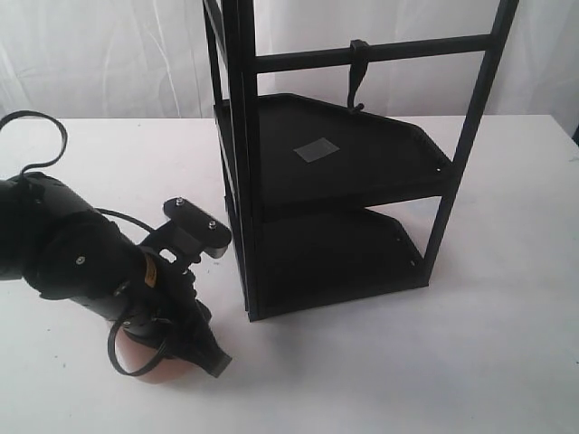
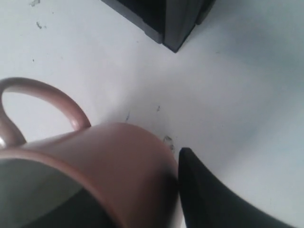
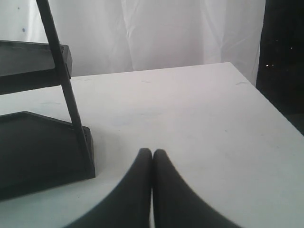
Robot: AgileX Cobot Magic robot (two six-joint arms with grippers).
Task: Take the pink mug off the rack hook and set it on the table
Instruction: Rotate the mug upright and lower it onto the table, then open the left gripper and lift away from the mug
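The pink mug [image 1: 145,362] sits low at the table's [image 1: 407,362] front left, mostly hidden under my left arm. In the left wrist view the pink mug [image 2: 118,161] fills the lower part, handle [image 2: 42,92] up and cream inside showing. My left gripper [image 1: 185,348] is shut on its wall, with one black finger [image 2: 204,190] pressed against the outside and the other hidden. I cannot tell whether the mug's base touches the table. The rack hook [image 1: 356,77] hangs bare from the top crossbar. My right gripper [image 3: 152,153] is shut with nothing in it, well above the table [image 3: 190,104].
The tall black rack [image 1: 244,181] stands mid-table with two shelves; a grey patch [image 1: 317,150] lies on the upper one. Its base corner [image 2: 171,23] is a short way from the mug. The rack's foot [image 3: 42,152] is beside my left gripper. A black cable [image 1: 36,136] loops behind my left arm.
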